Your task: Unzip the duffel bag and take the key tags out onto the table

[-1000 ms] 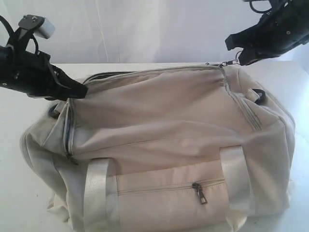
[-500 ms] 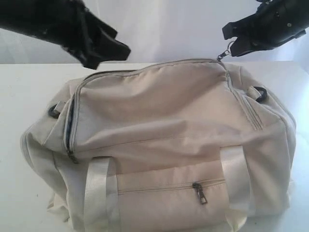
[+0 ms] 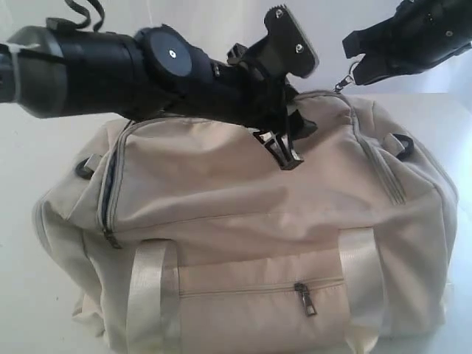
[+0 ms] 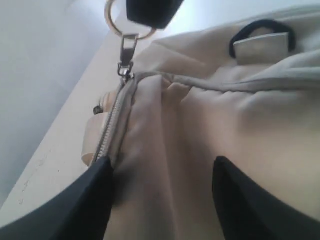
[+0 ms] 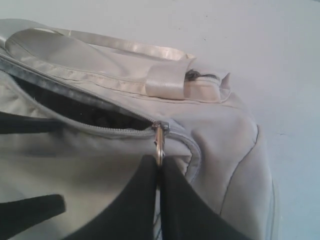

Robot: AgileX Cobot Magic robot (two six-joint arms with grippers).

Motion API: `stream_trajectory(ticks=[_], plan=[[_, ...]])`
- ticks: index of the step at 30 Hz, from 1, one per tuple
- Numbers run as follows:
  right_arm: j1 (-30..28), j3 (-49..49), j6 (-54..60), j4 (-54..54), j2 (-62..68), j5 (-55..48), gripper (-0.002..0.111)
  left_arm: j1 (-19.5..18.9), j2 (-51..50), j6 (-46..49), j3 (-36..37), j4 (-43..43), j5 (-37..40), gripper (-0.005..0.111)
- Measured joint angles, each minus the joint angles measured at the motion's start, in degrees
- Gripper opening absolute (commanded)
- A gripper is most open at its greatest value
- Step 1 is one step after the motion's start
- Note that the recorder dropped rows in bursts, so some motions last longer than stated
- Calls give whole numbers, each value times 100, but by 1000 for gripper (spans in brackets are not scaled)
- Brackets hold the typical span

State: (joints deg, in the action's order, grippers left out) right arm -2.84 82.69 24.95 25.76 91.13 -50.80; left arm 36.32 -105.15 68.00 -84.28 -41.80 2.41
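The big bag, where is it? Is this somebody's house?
Probably a robot lab or test bench, not a house: the duffel bag sits on a plain white table before a blank wall, with the left gripper open over it and the right gripper pinching its zipper pull.

Behind and above the right pincer (image 3: 354,68) a pale grey-white wall (image 3: 206,22) closes off the scene. Faint vertical streaks like soft folds run down it; whether it is cloth cannot be told. A white table (image 3: 29,147) spreads out underneath and meets the wall in a straight line a little lower than the right pincer and higher than the left pincer (image 3: 284,151). Past the right pincer's tips the tabletop looks bluish-white with a few tiny dark specks; more specks lie off to one side of the left pincer. The light is soft and even, washing out the tabletop beyond the right pincer, with only weak shadows.
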Motion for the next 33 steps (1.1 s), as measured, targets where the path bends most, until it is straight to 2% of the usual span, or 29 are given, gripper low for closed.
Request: stream_trajectory(ticks=[5,12,14,16,18,19,23,25,28,31,33], plan=[[0,0,0,0,-30,0,0,21,-223,0,-15,87,-241,59],[0,0,0,0,-39,22,0,21,-228,0,-29,87,-317,25],[0,0,12,0,-39,22,0,21,-228,0,-29,87,-322,20],[0,0,12,0,-39,22,0,21,-228,0,-29,96,-322,22],[0,0,12,0,-39,22,0,21,-228,0,-29,96,-339,32],[0,0,12,11,-39,33,0,21,-228,0,-29,96,-372,39],[0,0,12,11,-39,33,0,21,-217,0,-29,96,-419,80],[0,0,12,11,-39,33,0,21,-208,24,-29,96,-430,90],[0,0,12,11,-39,33,0,21,-208,77,-29,96,-430,87],[0,0,12,11,-39,33,0,21,-251,102,-29,96,-442,74],[0,-17,12,11,-39,33,0,21,-292,102,-29,85,-454,61]])
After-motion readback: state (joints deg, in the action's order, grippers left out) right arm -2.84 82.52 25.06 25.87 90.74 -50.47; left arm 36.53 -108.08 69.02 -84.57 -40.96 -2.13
